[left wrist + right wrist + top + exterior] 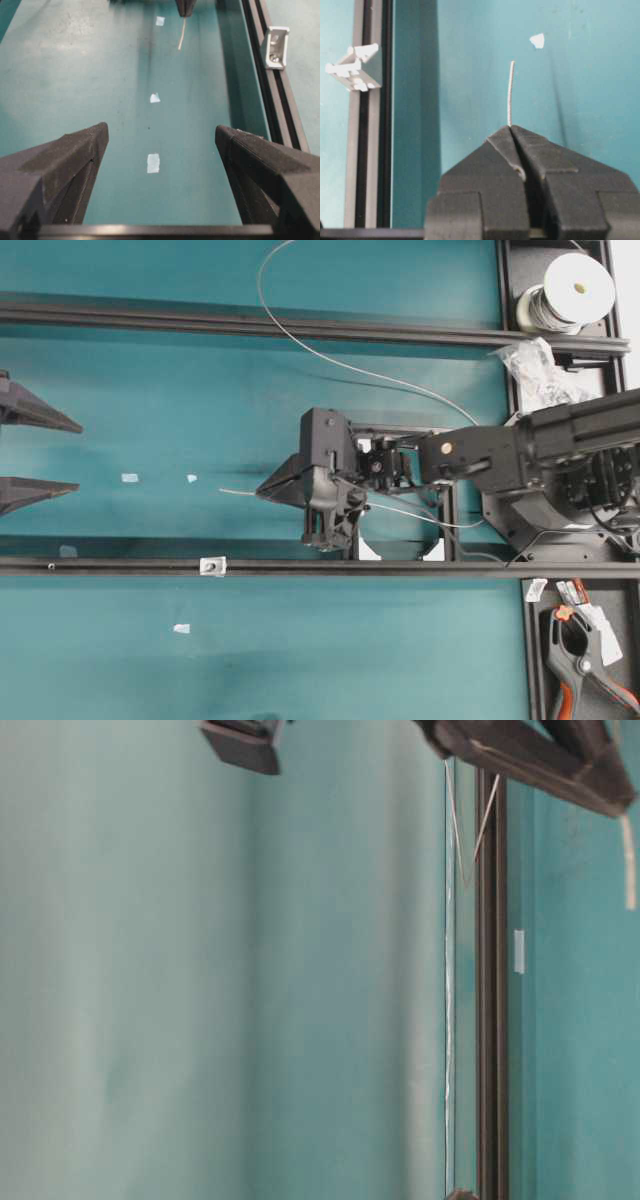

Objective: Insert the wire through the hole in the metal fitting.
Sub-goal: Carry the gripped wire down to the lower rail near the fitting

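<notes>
I have the right gripper [511, 131] pinched shut on the wire [510, 92], leaving a short free tip poking out past the fingertips so there is something stiff to thread with. The metal fitting [212, 565] sits on the near black rail [400, 567], left of and nearer than that tip, so I judge the tip needs lining up with its hole. My left gripper [159, 150] waits wide apart at the bench's left, holding nothing.
</notes>
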Tool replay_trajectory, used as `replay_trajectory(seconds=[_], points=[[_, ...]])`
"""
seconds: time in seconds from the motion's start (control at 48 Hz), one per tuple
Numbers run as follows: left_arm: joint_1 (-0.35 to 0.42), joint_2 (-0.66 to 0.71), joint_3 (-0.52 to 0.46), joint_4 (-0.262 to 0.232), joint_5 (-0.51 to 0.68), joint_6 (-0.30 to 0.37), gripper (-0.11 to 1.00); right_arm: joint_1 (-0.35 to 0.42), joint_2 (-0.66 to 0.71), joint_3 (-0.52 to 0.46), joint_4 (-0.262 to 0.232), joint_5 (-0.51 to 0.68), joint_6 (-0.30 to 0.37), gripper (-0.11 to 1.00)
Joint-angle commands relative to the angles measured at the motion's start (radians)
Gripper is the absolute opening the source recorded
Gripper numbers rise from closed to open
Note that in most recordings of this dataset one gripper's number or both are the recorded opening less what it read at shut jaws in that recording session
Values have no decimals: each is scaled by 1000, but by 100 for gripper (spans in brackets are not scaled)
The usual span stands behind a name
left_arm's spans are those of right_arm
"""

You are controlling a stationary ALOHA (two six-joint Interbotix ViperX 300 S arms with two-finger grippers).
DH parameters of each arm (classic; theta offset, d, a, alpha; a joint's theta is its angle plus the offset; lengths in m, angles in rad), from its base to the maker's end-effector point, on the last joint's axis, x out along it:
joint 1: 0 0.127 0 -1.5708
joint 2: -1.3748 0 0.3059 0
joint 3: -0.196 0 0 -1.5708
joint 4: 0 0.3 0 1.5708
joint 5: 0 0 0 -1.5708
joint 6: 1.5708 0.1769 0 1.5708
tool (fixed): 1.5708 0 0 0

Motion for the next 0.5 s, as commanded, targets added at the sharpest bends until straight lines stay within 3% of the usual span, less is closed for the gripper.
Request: replay_trajectory(seconds=[0.0,0.479], points=[[-3,-14,-8,3,-5,0,80,-6,-55,-18,-6,25,-2,0],[-3,-20,-14,2,-5,0,80,-15,-164,-37,-38,133,-3,0]])
